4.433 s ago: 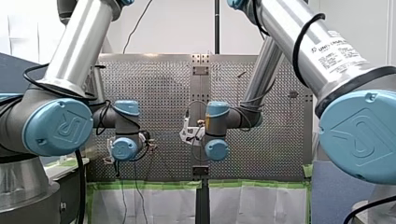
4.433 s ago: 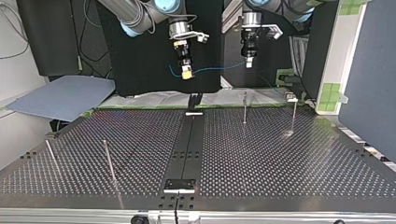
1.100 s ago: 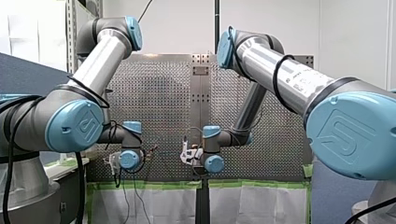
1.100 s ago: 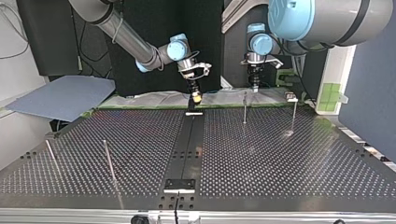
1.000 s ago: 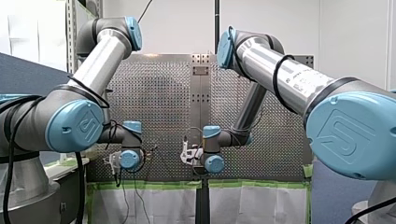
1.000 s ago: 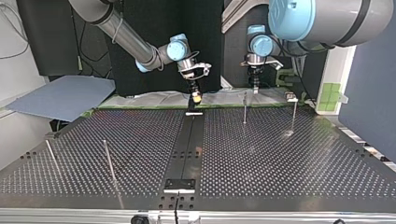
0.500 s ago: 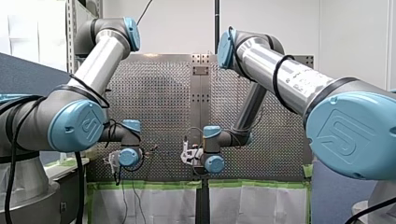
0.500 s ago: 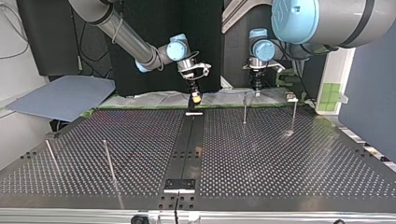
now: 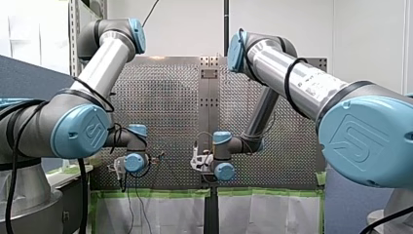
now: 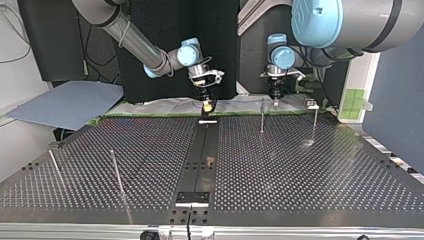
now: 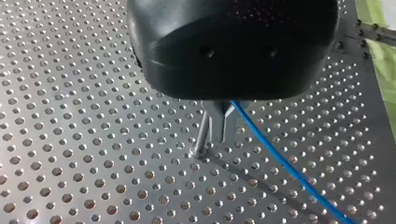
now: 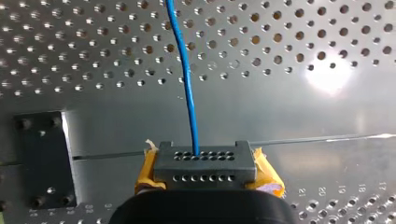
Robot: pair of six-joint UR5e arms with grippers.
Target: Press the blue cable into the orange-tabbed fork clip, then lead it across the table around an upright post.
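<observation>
The yellow-padded right end effector [image 10: 206, 105] is clamped on the thin blue cable [image 12: 193, 135]. The left end effector [image 11: 220, 140], metal fingers [image 11: 214, 123] together, pinches it further along. The cable's long axis runs between them above the far edge of the perforated table [image 10: 300, 175] in the top view. A flat black plate with a pale edge lies to one side of the right end effector. A slender metal post [image 11: 201, 130] stands just beside the left one.
</observation>
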